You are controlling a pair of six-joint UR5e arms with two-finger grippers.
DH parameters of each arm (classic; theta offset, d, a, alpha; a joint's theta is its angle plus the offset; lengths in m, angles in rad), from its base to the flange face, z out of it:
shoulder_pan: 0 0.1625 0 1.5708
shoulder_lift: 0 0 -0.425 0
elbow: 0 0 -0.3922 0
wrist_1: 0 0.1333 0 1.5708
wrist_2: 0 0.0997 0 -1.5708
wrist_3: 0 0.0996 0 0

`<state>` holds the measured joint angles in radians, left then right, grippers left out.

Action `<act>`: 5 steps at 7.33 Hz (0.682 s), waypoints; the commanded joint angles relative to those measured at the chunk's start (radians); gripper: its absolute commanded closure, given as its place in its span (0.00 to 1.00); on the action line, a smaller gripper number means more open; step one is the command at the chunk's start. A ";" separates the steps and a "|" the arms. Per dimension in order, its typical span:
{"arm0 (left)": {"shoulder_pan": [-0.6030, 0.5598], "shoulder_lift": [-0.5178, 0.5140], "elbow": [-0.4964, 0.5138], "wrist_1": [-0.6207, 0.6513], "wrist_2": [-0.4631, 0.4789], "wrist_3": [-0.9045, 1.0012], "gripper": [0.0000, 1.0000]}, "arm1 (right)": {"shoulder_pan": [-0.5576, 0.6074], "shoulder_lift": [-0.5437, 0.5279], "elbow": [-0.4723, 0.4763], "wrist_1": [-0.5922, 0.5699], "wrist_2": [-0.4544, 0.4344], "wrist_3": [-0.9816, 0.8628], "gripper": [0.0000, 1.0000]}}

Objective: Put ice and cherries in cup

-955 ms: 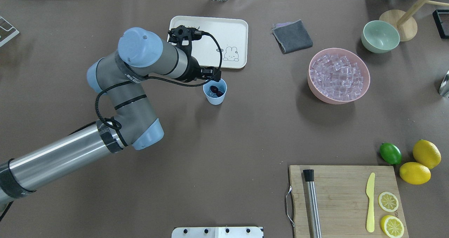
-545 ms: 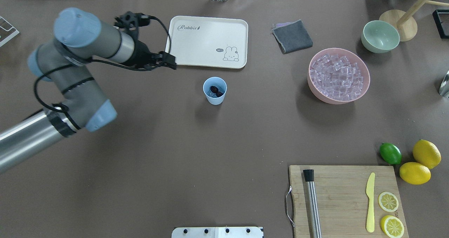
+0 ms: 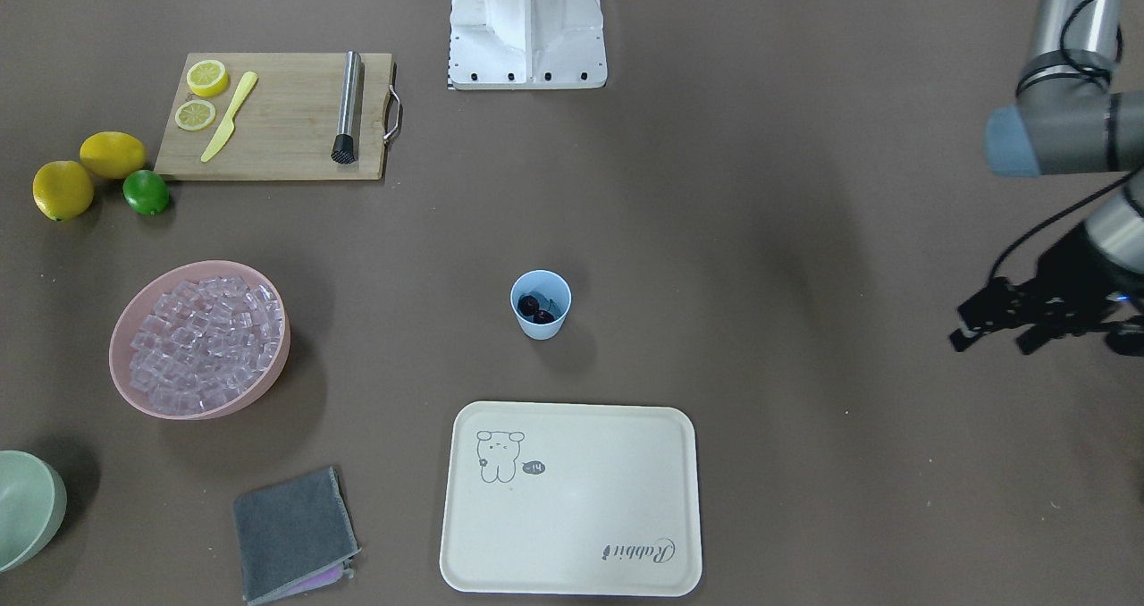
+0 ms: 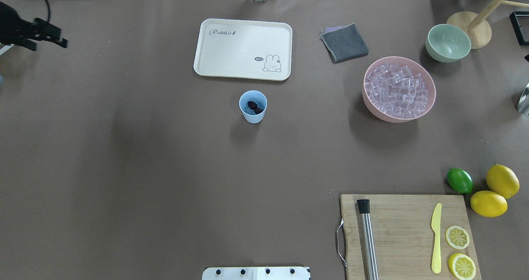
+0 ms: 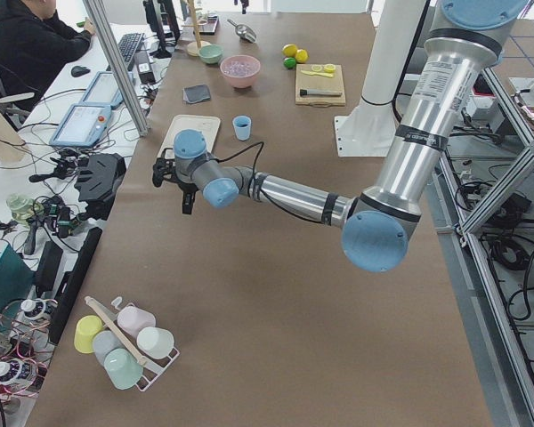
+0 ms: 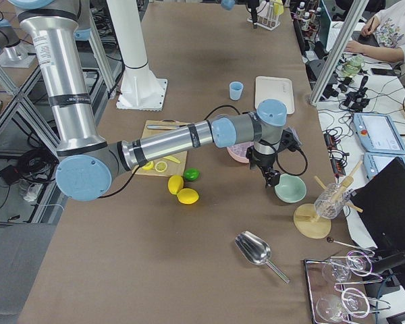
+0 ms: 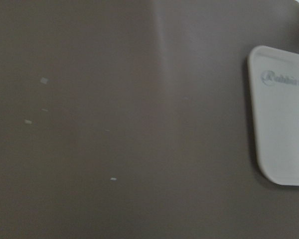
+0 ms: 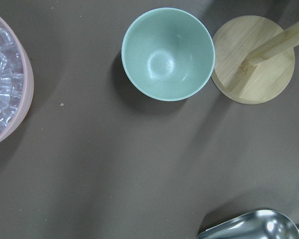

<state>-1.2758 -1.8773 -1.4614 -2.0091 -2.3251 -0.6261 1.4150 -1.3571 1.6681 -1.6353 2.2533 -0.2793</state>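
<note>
The light-blue cup (image 4: 253, 115) stands upright mid-table, just in front of the cream tray, and also shows in the front view (image 3: 541, 325). The two dark cherries (image 4: 255, 107) lie inside it. The ice (image 4: 396, 89) is several clear cubes heaped in the pink bowl (image 4: 399, 118), far to the right; I see no ice in the cup. My left gripper (image 4: 60, 37) is open and empty at the far left table edge, well away from the cup. My right gripper (image 6: 273, 179) hangs between the pink and green bowls; it is open.
A cream rabbit tray (image 4: 244, 48), a grey cloth (image 4: 344, 42) and a pale green bowl (image 4: 448, 43) lie along the back. A cutting board (image 4: 405, 234) with muddler, knife and lemon slices, a lime (image 4: 460, 180) and lemons are front right. A metal scoop (image 8: 254, 226) lies near the green bowl.
My left arm has swung away from the cup to the far left edge of the table. The cherries stay in the cup, and nothing else has moved.
</note>
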 commanded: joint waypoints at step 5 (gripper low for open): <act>-0.264 -0.013 0.004 0.589 0.017 0.680 0.02 | -0.015 0.064 -0.080 -0.001 -0.029 -0.001 0.01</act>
<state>-1.5332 -1.9081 -1.4676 -1.4449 -2.3102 0.0154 1.3986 -1.3106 1.6103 -1.6355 2.2251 -0.2730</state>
